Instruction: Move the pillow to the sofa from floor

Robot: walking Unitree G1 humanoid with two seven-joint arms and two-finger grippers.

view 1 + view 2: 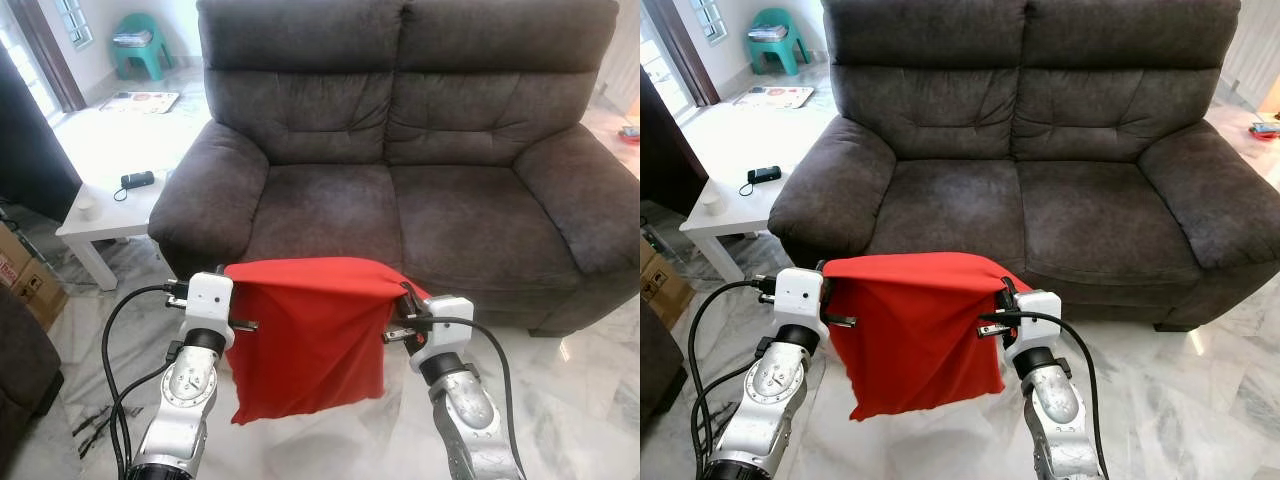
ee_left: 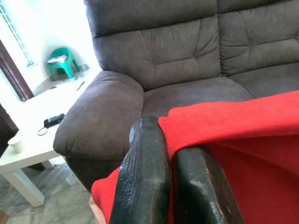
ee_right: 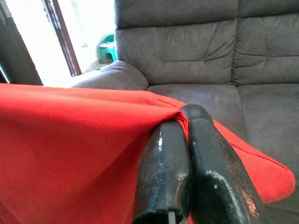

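Head stereo pair: both eyes look forward and down from above the arms, facing the sofa [image 1: 420, 150] squarely; the two pictures share nearly the whole scene, the side table [image 1: 105, 215] and green stool [image 1: 140, 45] included. Left wrist view: close behind the left gripper [image 2: 163, 140], looking along its fingers toward the sofa's arm. Right wrist view: close behind the right gripper [image 3: 184, 119], facing the seat cushions; the bright doorway beyond appears overexposed.
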